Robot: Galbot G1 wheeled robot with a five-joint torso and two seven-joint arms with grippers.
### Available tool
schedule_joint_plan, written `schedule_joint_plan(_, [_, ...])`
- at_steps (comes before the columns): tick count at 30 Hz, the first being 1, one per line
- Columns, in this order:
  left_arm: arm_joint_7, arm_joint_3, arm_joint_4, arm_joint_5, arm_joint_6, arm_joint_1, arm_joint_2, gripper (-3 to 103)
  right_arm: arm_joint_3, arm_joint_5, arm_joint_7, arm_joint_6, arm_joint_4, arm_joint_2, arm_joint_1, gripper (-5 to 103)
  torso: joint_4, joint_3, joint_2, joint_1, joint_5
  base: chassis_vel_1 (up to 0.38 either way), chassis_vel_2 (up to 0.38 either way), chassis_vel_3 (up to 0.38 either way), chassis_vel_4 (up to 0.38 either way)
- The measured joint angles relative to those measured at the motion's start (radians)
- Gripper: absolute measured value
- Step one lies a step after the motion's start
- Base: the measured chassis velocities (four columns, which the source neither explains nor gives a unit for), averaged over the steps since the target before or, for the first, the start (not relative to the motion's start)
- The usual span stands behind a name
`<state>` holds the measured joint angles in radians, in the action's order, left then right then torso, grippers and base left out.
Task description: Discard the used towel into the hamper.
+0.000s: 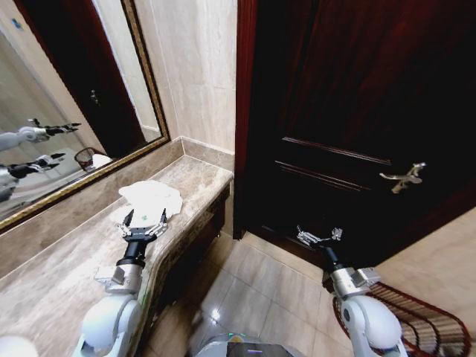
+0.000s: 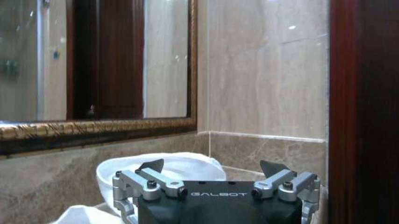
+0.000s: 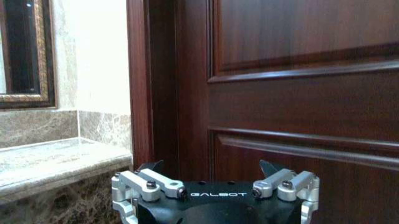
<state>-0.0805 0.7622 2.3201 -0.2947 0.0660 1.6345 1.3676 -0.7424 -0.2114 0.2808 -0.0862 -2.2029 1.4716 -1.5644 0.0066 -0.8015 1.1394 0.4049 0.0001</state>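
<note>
The used towel point(image 1: 151, 201), a crumpled white cloth, is seen lying on the marble countertop point(image 1: 59, 275) near its far end, below the gold-framed mirror point(image 1: 67, 97) and close to the corner where the tiled wall meets the dark wooden door point(image 1: 349, 111). The left gripper point(image 1: 143, 221) is held just above the counter at the near edge of the towel, with its fingers spread wide and nothing between them; in the left wrist view the same gripper point(image 2: 212, 169) is aimed at the towel point(image 2: 181, 168), whose folds rise just beyond the fingertips. The right gripper point(image 1: 320, 236) is kept out over the floor tiles in front of the door, below the lever handle point(image 1: 404, 178), also spread apart and empty, and appears to be waiting. The hamper point(image 1: 405, 320), a dark reddish wire basket, is found on the floor at the robot's right, partly hidden behind the right arm. The step in hand is judged to be the grasp of the towel, which has not yet been made. For a sound grasp, the fingers would best be lowered onto a raised fold near the middle of the cloth rather than a thin edge, so that enough fabric is gathered and no trailing corner is dragged along the counter. The closing should be done only once the fingertips are at the marble.
</note>
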Motion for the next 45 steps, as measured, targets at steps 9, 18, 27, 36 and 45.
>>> schedule_joint_plan(9, [-0.250, -0.039, 0.076, -0.173, 0.377, -0.180, -0.114, 100, 0.003, 0.008, 0.000, 0.013, 0.031, 0.001, 0.000, 100, -0.0006, 0.001, 0.000, -0.002, -0.0003, -0.001, -0.003, -0.005, -0.005])
schedule_joint_plan(18, [-0.363, -0.019, 0.053, -0.335, 0.539, -0.256, -0.211, 100, 0.023, 0.024, 0.003, 0.009, 0.062, -0.009, 0.019, 100, -0.0002, 0.000, 0.000, -0.001, -0.0003, 0.000, 0.000, 0.000, 0.000])
schedule_joint_plan(27, [-0.595, 0.001, 0.080, -0.690, 0.662, -0.330, -0.405, 100, 0.028, 0.043, 0.003, -0.011, 0.072, -0.014, 0.021, 100, -0.0003, 0.000, 0.000, -0.001, -0.0001, 0.000, 0.000, 0.000, 0.000])
schedule_joint_plan(36, [-0.518, 0.032, 0.084, -0.619, 0.644, -0.288, -0.442, 100, 0.033, 0.042, 0.000, -0.011, 0.082, -0.008, 0.023, 100, -0.0003, 0.000, 0.000, -0.001, -0.0001, 0.000, 0.000, 0.000, 0.000])
schedule_joint_plan(45, [-0.431, 0.024, 0.061, -0.535, 0.561, -0.281, -0.419, 100, 0.030, 0.038, -0.001, -0.018, 0.073, -0.008, 0.030, 100, -0.0001, -0.005, 0.011, 0.004, -0.0001, 0.000, 0.000, 0.000, 0.000])
